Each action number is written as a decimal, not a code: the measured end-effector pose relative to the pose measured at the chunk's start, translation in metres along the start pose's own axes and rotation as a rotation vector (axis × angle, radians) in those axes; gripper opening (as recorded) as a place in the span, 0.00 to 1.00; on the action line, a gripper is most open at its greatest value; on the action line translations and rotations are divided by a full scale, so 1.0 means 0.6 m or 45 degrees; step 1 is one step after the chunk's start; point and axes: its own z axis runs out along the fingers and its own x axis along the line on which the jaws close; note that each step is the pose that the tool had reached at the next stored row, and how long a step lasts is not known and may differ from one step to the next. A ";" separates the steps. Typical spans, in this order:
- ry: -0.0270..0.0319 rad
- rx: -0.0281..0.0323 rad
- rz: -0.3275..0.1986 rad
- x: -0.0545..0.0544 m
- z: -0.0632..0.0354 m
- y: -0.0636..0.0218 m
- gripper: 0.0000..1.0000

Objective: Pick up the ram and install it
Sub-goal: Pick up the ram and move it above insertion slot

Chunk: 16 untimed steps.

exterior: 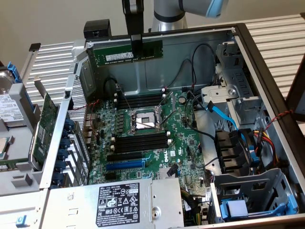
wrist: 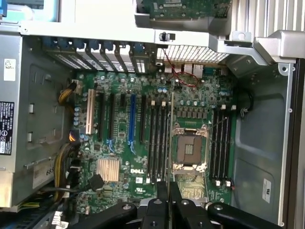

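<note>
Your gripper is pinching the ram from above, its fingers pressed against the stick's two flat faces. The ram is a long, thin, flat dark green stick with a pale label strip along its face. It hangs level on its long edge in mid-air, with more of it sticking out from the fingers toward the exterior view's left.

In the wrist view, the ram shows edge-on as a thin dark line running out from between the gripper fingers, parallel to the slots.

Well below the gripper lies the motherboard. On it, the socket sits between two banks of black slots, none touched by the ram. The case wall stands around it all.
</note>
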 end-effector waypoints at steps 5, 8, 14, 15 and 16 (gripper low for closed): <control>-0.0236 0.0002 0.000 0.000 0.008 -0.001 0.13; -0.0310 0.0004 0.000 0.001 0.017 0.000 0.13; -0.0386 0.0006 0.000 0.001 0.034 -0.001 0.13; -0.0399 0.0005 0.000 0.001 0.036 -0.001 0.13; -0.0413 0.0004 0.000 0.002 0.037 -0.001 0.13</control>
